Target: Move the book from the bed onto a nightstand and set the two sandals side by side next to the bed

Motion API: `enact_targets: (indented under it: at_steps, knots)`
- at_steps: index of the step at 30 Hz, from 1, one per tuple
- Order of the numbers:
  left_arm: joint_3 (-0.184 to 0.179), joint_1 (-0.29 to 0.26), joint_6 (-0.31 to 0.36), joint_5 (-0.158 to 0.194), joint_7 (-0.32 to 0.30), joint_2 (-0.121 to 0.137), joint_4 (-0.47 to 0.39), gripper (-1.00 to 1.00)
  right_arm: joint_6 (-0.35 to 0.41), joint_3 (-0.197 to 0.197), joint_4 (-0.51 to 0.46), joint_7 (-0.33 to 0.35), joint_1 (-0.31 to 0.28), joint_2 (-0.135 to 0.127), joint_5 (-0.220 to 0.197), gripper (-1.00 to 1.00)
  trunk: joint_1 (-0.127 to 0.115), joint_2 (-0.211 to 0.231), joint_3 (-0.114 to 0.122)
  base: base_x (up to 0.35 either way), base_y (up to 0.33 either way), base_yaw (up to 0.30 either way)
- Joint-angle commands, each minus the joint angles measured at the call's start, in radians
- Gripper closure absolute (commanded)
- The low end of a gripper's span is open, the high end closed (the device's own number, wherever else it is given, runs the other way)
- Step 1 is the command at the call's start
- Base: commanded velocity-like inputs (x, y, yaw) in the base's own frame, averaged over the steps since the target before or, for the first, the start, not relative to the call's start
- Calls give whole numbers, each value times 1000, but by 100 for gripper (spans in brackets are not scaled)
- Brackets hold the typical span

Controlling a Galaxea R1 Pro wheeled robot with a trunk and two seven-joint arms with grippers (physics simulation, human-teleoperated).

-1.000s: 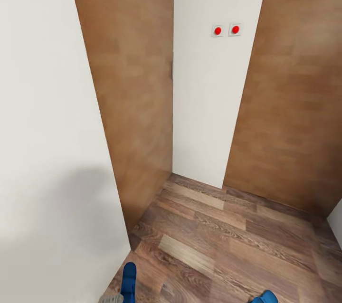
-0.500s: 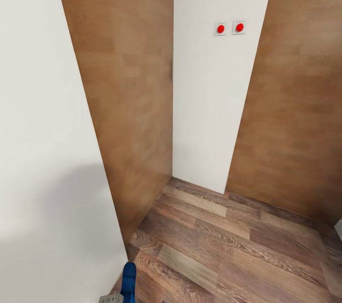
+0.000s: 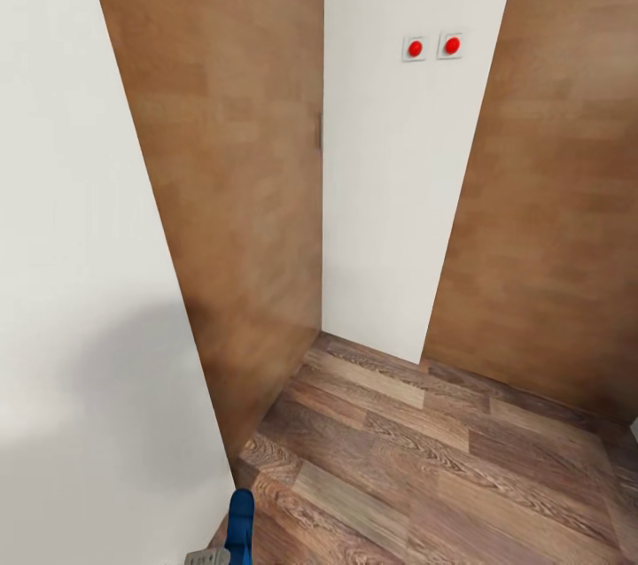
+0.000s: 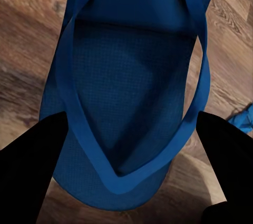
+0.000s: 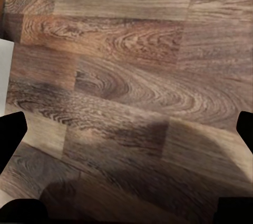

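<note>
Left gripper [image 4: 129, 145] clasped a blue sandal [image 4: 126, 76] between its dark fingers [image 4: 31, 166], above the wood-plank floor [image 3: 425, 468], right gripper [image 5: 126, 171] spread wide with nothing between, white wall [image 3: 390, 193] and brown doors [image 3: 230, 175] ahead, two red switches [image 3: 432, 46] right of centre.

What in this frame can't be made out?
- Sandal, head view: cut off by the bottom edge.
- Left gripper, left wrist view: fingers straddle the sandal; firm grip not confirmable.
- Right gripper, right wrist view: fingertips cropped at the edges, only floor between.
</note>
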Motion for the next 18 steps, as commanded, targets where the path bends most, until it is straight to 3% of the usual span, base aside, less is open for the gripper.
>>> enact_targets:
  at_steps: [1,6,18]
  knots:
    - [-4,-1,-4,5,-2,1,1,100,-1,1,2,4,-1,0,-8,-100,0,0,-2,0,0,0]
    - [-4,-1,-4,5,-2,1,1,100,-1,1,2,4,-1,0,-8,-100,0,0,-3,104,0,0]
    - [-4,-1,-4,5,-2,1,1,100,-1,1,2,4,-1,0,-8,-100,0,0,-4,263,0,0]
